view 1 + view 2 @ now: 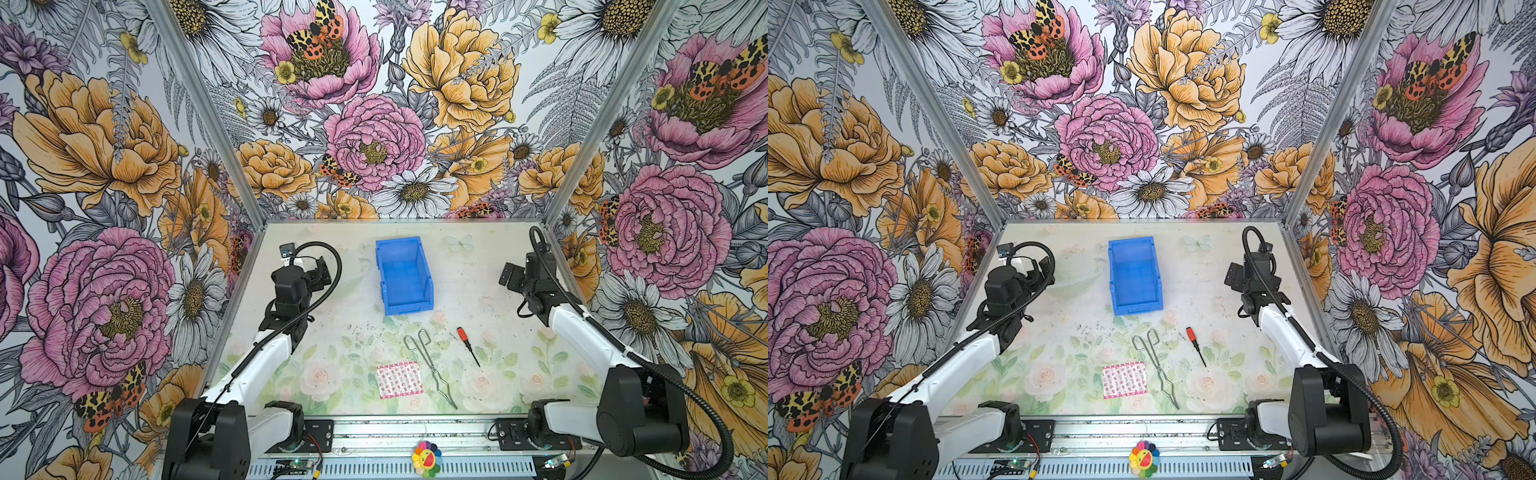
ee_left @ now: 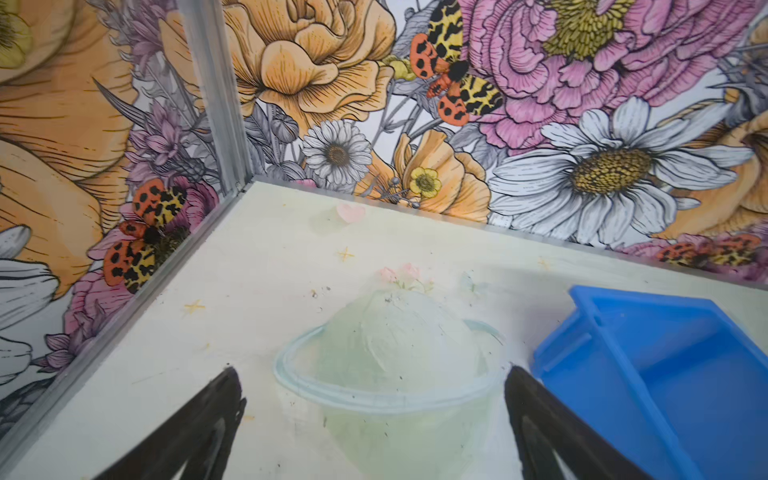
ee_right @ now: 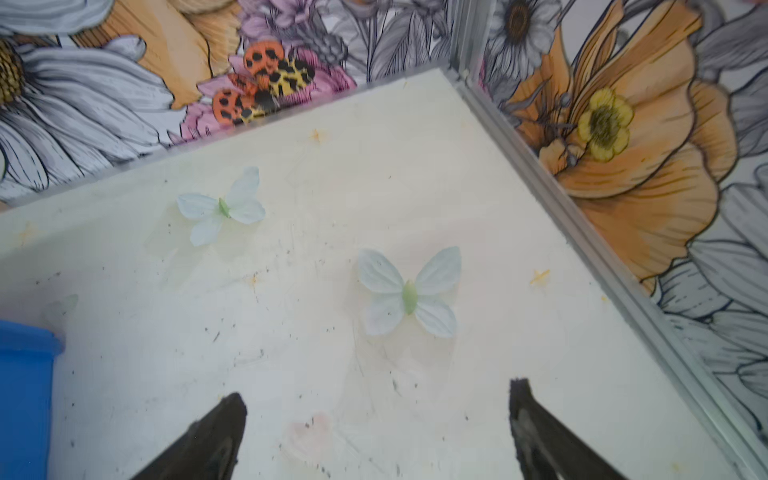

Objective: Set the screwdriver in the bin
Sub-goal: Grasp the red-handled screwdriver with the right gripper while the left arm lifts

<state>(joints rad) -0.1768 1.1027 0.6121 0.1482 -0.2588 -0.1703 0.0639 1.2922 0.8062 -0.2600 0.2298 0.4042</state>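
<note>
Bright blue rectangular plastic bin point(image 1: 409, 308) shows bare floor; slim red-handled screwdriver point(image 1: 465, 341) lies outside it; left gripper point(image 2: 374, 392) and right gripper point(image 3: 378, 397) gape, grasping nothing.

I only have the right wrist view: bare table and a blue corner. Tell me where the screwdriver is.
Observer: In both top views the screwdriver lies on the table, nearer the arm bases than the bin and right of the tongs, touching neither.
Operator: Give me its orientation.
Observer: Its red handle points toward the bin, its tip toward the bases.
Operator: Report the bin's contents.
Observer: It is empty.
</note>
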